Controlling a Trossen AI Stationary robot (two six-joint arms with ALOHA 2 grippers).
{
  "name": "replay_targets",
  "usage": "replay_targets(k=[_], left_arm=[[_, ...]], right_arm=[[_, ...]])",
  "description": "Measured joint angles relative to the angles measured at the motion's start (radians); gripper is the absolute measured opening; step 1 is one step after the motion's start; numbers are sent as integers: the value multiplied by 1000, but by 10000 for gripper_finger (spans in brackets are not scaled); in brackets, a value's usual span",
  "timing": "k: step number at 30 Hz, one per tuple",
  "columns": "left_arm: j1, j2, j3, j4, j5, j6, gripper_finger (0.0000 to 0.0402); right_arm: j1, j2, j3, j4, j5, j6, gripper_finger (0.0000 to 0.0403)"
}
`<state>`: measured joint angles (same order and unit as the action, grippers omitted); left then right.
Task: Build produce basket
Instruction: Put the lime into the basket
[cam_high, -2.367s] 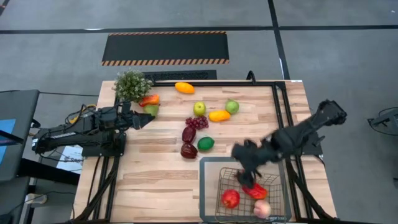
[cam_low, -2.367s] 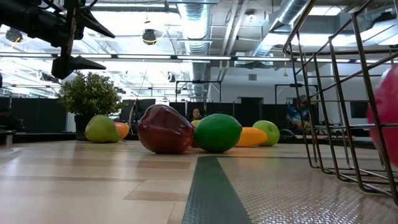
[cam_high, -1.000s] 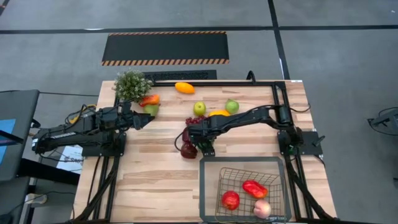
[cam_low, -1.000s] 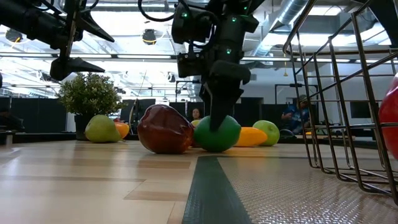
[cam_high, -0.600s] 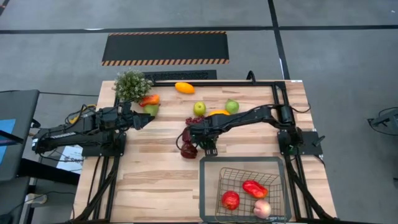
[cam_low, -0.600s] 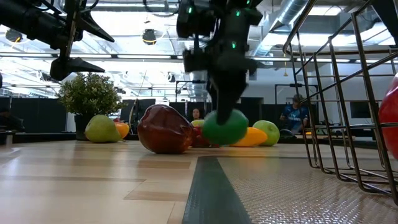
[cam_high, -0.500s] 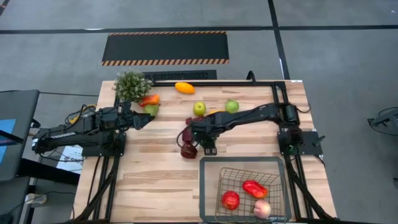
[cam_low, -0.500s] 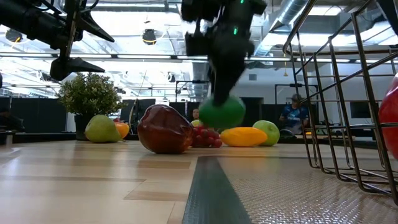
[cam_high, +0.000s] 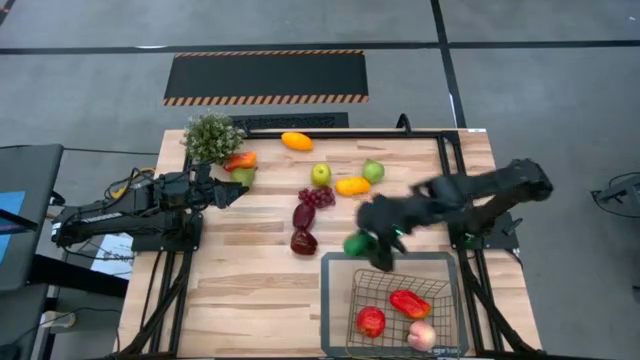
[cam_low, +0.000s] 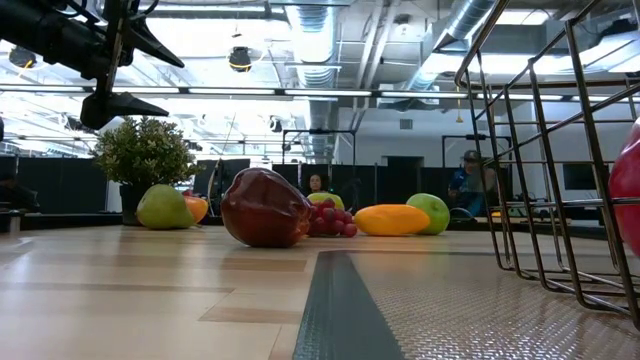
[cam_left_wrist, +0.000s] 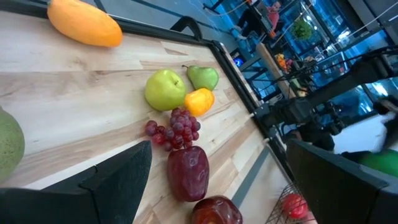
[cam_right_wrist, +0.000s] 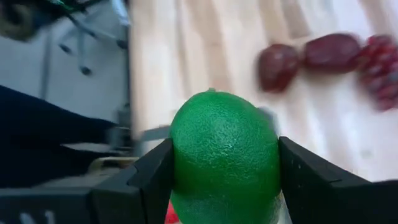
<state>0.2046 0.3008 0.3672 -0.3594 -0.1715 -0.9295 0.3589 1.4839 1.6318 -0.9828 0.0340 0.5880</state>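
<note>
Right wrist view: a green lime (cam_right_wrist: 225, 163) is seen clamped between the two dark fingers (cam_right_wrist: 152, 180), one pressed to each flank of the fruit, the rind bulging well above and in front of them. High view: the right gripper (cam_high: 368, 243) is placed just beyond the far rim of the basket (cam_high: 333, 262), with the lime (cam_high: 356, 244) carried at its tip, above the table (cam_high: 235, 290) and not yet over the mesh.

Basket contents noted: a red round fruit (cam_high: 371, 320), a red pepper (cam_high: 410, 304), a pale peach-coloured fruit (cam_high: 422, 335). Left on the boards: maroon pieces (cam_high: 303, 228), grape bunch (cam_high: 318, 196), yellow-green apple (cam_high: 320, 174), orange-yellow piece (cam_high: 352, 185), green pear (cam_high: 373, 171), an orange piece (cam_high: 296, 141) at the far edge, and two more beside the potted plant (cam_high: 211, 136).

The left gripper (cam_high: 232, 193) is parked near the plant, fingers spread wide, nothing held.

Risks judged:
- The lime is smooth and round, gripped only at its sides; a slip out of the fingers is possible if the arm is swung fast.
- If released too early, the flat grey rim could be struck and the lime sent rolling across the boards.
- If lowered short, the rim or wire wall could be hit by the fingers and the basket shoved.
- A drop from height could bounce the lime off the fruit already inside.
</note>
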Motion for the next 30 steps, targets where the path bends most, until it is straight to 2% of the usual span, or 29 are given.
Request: replay_targets(k=[6, 12, 22, 30], left_arm=[[0, 0, 0, -1, 0, -7, 360], [0, 0, 0, -4, 0, -33, 360], [0, 0, 0, -12, 0, -40, 360], [0, 0, 0, -19, 0, -40, 360]], right_arm=[[279, 11, 0, -6, 163, 239, 245], [418, 133, -1, -12, 176, 393, 246], [537, 308, -1, -128, 200, 606, 246], [579, 391, -1, -56, 160, 645, 246]])
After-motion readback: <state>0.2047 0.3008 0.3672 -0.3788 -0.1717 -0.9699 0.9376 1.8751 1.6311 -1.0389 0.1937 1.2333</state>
